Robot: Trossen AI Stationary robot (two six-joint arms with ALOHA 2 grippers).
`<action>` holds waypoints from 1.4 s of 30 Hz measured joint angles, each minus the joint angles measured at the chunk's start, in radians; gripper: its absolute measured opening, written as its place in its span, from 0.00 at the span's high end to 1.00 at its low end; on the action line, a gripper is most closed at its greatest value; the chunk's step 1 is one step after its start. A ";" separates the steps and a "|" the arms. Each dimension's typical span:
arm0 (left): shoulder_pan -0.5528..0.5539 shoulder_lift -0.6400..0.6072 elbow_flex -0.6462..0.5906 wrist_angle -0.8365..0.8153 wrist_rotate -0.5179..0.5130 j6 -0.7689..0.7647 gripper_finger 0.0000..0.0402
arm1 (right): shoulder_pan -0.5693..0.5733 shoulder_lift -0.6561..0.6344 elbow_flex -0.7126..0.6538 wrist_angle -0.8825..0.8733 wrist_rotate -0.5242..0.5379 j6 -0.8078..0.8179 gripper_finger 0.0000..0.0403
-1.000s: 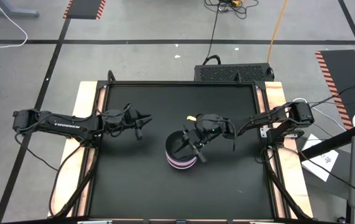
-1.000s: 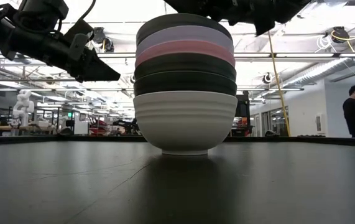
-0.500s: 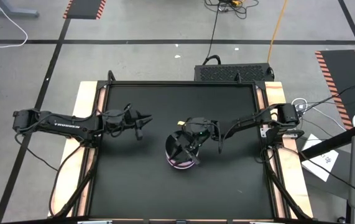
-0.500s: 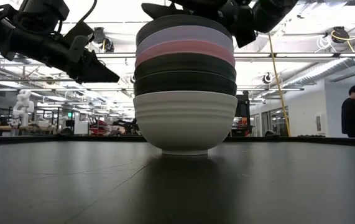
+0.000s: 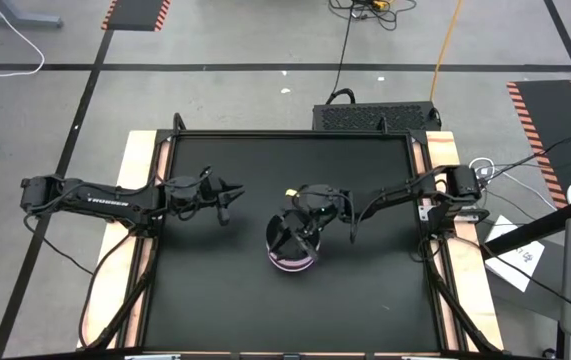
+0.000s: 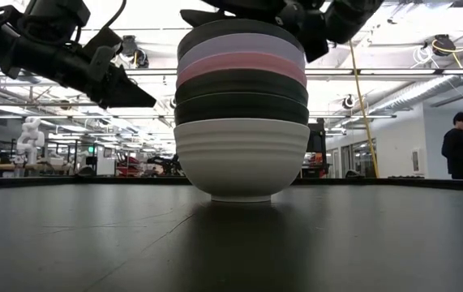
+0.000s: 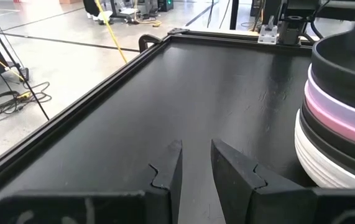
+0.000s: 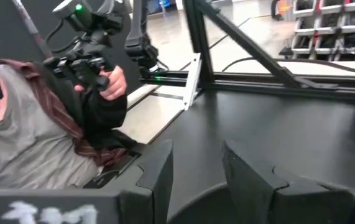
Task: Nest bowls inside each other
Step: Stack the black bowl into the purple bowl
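On the matte black table (image 5: pixel 215 290), six smooth round bowls (image 6: pixel 241 105) stand nested; right hand (image 5: pixel 300 222) above, left hand (image 5: pixel 227 203) aside, both with fingers apart, empty.

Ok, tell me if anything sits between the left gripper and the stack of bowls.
Nothing visible does. The left gripper hangs above bare black table, fingers slightly apart and empty. Only open mat lies between it and the nested stack of round plastic bowls. The right gripper hovers over the stack itself.
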 joint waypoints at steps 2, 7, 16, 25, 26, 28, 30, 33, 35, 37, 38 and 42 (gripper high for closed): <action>0.000 0.000 0.000 0.007 0.000 0.003 0.78 | -0.016 0.000 0.021 -0.031 -0.001 0.001 0.68; 0.000 0.000 0.000 0.007 0.000 0.004 0.78 | -0.036 0.000 0.062 -0.100 -0.002 -0.032 0.68; 0.000 0.000 0.000 0.002 0.000 0.008 0.78 | -0.036 0.000 0.068 -0.121 -0.028 -0.035 0.68; 0.000 0.000 0.000 0.003 0.000 0.008 0.78 | 0.009 0.032 0.068 -0.102 -0.030 -0.034 0.68; 0.000 0.000 0.000 0.003 0.000 0.008 0.78 | 0.013 0.041 0.068 -0.099 -0.030 -0.034 0.68; 0.000 0.000 0.000 0.003 0.000 0.007 0.78 | 0.015 0.053 0.068 -0.098 -0.029 -0.027 0.68; 0.000 0.000 0.000 0.003 0.000 0.006 0.78 | 0.015 0.065 0.068 -0.090 -0.029 -0.024 0.68; 0.000 0.000 0.000 0.002 0.000 0.005 0.78 | 0.012 0.067 0.068 -0.083 -0.025 -0.026 0.68; 0.000 0.000 0.000 0.002 0.000 0.005 0.78 | 0.011 0.052 0.067 -0.084 -0.022 -0.033 0.68; 0.000 0.000 0.000 -0.001 0.001 0.003 0.78 | 0.011 0.029 0.067 -0.077 -0.023 -0.054 0.68; 0.000 0.000 0.000 -0.005 0.001 0.003 0.78 | 0.009 0.010 0.067 -0.086 -0.023 -0.065 0.68; 0.000 0.000 -0.001 -0.017 0.004 0.003 0.78 | 0.007 -0.052 0.068 -0.190 0.033 -0.124 0.68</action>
